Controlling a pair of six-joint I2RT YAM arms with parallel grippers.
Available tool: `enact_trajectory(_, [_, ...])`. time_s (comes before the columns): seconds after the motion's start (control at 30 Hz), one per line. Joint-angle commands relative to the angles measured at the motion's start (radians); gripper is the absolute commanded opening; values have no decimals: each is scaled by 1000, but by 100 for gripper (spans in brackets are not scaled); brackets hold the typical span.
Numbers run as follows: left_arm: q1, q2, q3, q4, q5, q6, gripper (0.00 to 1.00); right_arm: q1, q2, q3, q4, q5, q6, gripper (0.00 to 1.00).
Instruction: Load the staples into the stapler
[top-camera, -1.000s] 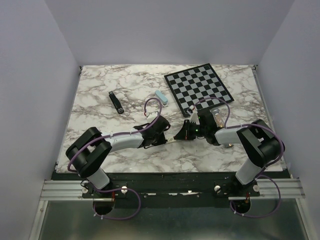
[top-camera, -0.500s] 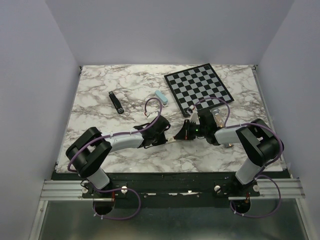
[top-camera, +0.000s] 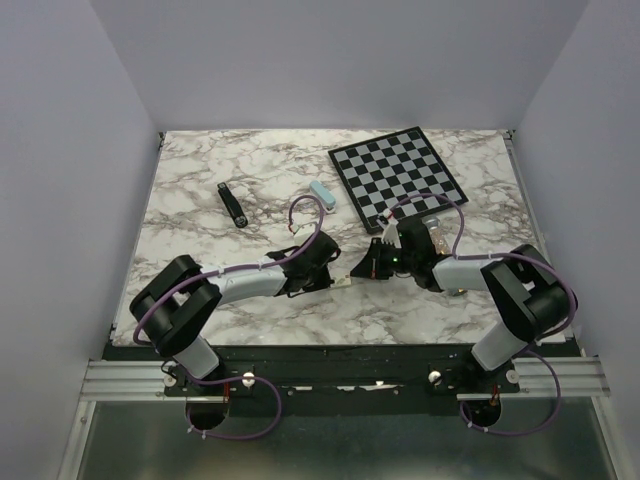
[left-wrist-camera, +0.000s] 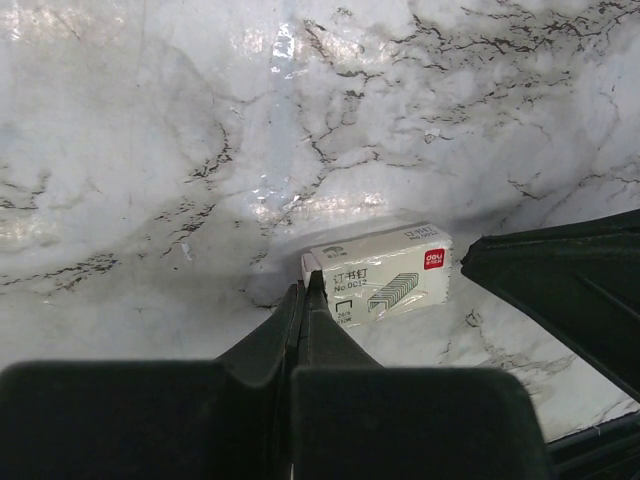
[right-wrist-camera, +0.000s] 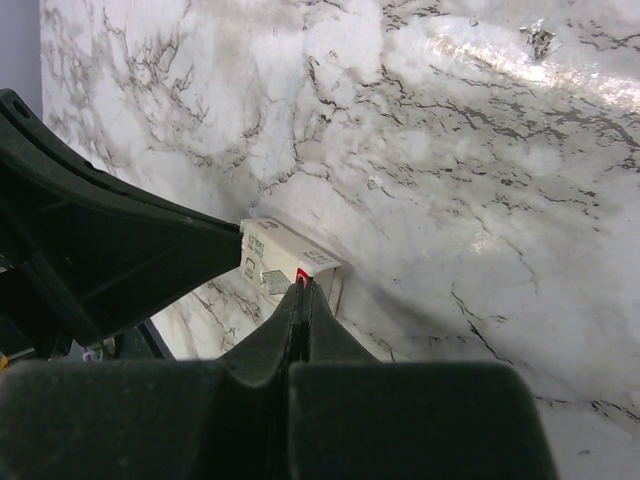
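Note:
The black stapler (top-camera: 232, 206) lies on the marble table at the back left, far from both grippers. No silver staple strip shows in any view. A small cream box (top-camera: 343, 283) printed with staple drawings lies between the grippers; it also shows in the left wrist view (left-wrist-camera: 385, 285) and the right wrist view (right-wrist-camera: 280, 258). My left gripper (left-wrist-camera: 306, 287) is shut, its tips pinching the box's left end. My right gripper (right-wrist-camera: 303, 286) is shut, its tips just off the box's red-marked end.
A checkerboard mat (top-camera: 395, 175) lies at the back right. A small pale blue block (top-camera: 320, 194) lies near its left edge. A clear tube of brownish beads (top-camera: 437, 236) lies under the right arm. The two arms meet nose to nose at the table's middle front.
The right gripper has edged slightly right, away from the left gripper, with the box still between the two. The stapler has not moved.

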Motion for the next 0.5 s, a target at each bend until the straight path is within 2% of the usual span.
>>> enact_trajectory(0.0, [-4, -29, 15, -46, -31, 17, 0, -10, -27, -21, -20, 43, -18, 1])
enact_trajectory(0.13, [-4, -31, 14, -39, -26, 17, 0, -12, -27, -23, -2, 8, -17, 1])
enact_trajectory(0.17, [-4, -29, 14, -39, -28, 14, 0, -12, -26, -27, 16, -1, -12, 5])
enact_trajectory(0.2, [-4, -28, 15, -34, -26, 13, 0, -12, -26, -32, 27, -11, -3, 14])
enact_trajectory(0.3, [-4, -20, 15, -26, -17, 9, 0, -12, -12, -38, 62, -52, 11, 30])
enact_trajectory(0.37, [-4, -19, 14, -22, -13, 6, 0, -10, 5, -40, 76, -66, 19, 36])
enact_trajectory(0.47, [-4, -19, 11, -16, -11, 0, 0, -10, 23, -43, 102, -86, 32, 37])
